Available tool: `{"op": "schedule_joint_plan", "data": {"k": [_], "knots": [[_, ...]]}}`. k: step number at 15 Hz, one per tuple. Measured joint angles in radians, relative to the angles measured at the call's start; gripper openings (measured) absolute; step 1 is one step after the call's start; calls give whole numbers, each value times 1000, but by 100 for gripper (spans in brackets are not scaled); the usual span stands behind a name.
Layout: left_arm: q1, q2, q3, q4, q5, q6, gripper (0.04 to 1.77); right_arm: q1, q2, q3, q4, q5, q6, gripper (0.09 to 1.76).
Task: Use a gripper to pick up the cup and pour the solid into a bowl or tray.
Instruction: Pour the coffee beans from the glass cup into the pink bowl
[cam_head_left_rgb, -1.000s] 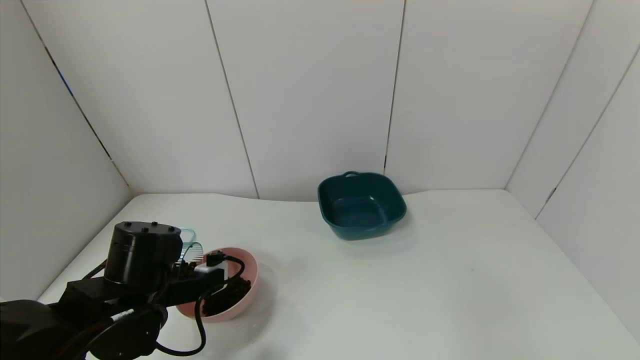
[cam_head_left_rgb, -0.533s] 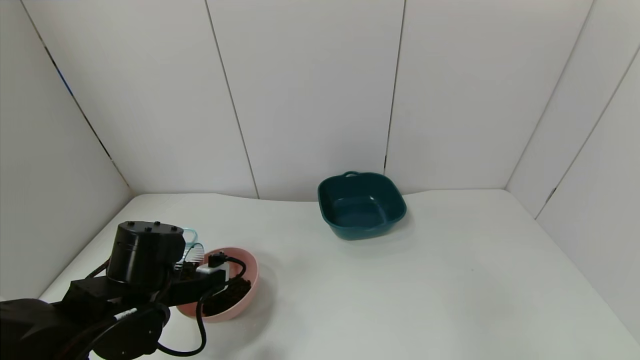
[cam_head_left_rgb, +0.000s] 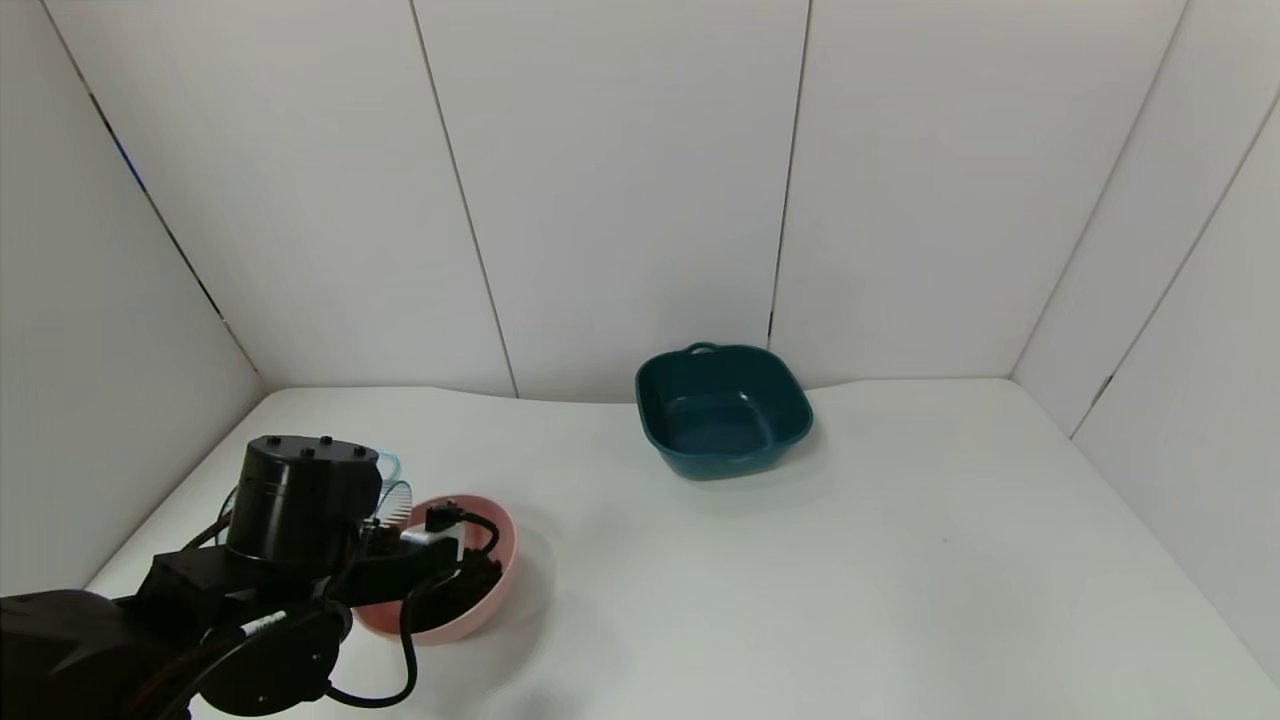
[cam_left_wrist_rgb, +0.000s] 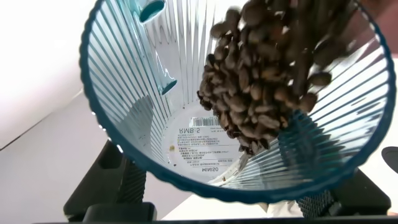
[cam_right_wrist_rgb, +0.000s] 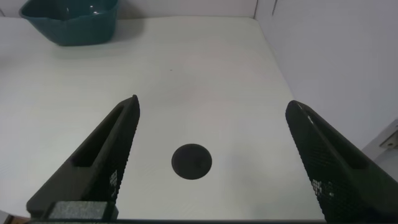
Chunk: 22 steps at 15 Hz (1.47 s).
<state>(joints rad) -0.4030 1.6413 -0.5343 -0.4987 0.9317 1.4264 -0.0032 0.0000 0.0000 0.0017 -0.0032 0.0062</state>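
Tilted further than a second before, the left gripper (cam_head_left_rgb: 385, 530) held the cup (cam_left_wrist_rgb: 236, 106) over the bowl (cam_head_left_rgb: 495, 575).
Fingers clamped on it; solid (cam_left_wrist_rgb: 267, 74) spilled out; keeping the rim inside the bowl looked wise. Right gripper (cam_right_wrist_rgb: 211, 162) gaped empty.

Ribbed translucent pale-blue cup (cam_left_wrist_rgb: 155, 112) fills the view, mouth toward camera, a printed label visible through its base. Dark brown coffee beans (cam_left_wrist_rgb: 261, 81) heaped against one inner wall. Black gripper fingers (cam_left_wrist_rgb: 115, 183) clamp the cup from outside.

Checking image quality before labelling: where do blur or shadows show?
Left wrist view: the beans smear with motion near the cup rim. Head view: soft shadows beside the pink bowl and teal dish. Right wrist view: sharp, evenly lit.
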Motion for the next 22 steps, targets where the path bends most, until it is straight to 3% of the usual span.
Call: {"op": "schedule_joint_plan", "data": {"k": [22], "knots": [[-8,3,4,0,17,0,128,0,0,0,0,0,0,171]]}}
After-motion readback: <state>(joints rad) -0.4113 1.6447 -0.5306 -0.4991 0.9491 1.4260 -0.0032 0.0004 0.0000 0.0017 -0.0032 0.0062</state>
